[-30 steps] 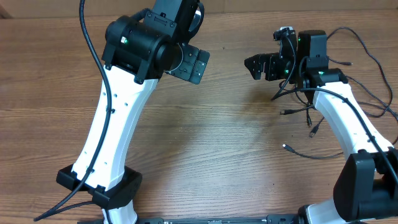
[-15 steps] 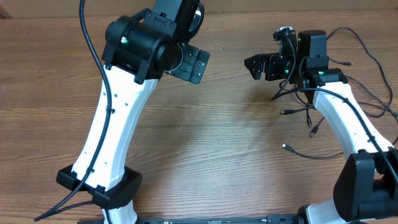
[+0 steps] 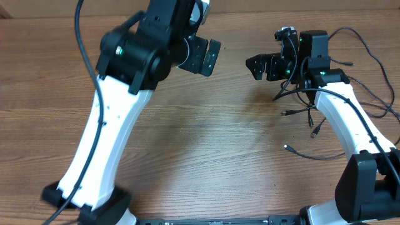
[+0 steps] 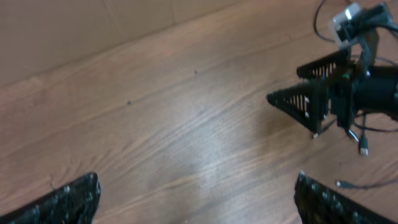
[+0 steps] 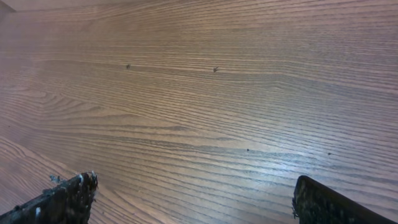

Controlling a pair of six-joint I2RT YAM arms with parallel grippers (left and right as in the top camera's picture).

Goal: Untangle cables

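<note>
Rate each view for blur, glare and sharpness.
Overhead: the left arm is smeared by blur, while the right arm and the cables look sharp. Left wrist: the whole frame is soft, with a pale glare patch on the table. Right wrist: wood grain crisp, mild sheen low in frame.

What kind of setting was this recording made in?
Probably a robotics lab bench: a wood-grain table, a left arm and a right arm fixed along one side of it, and thin black cables lying loose beside the right one.
</note>
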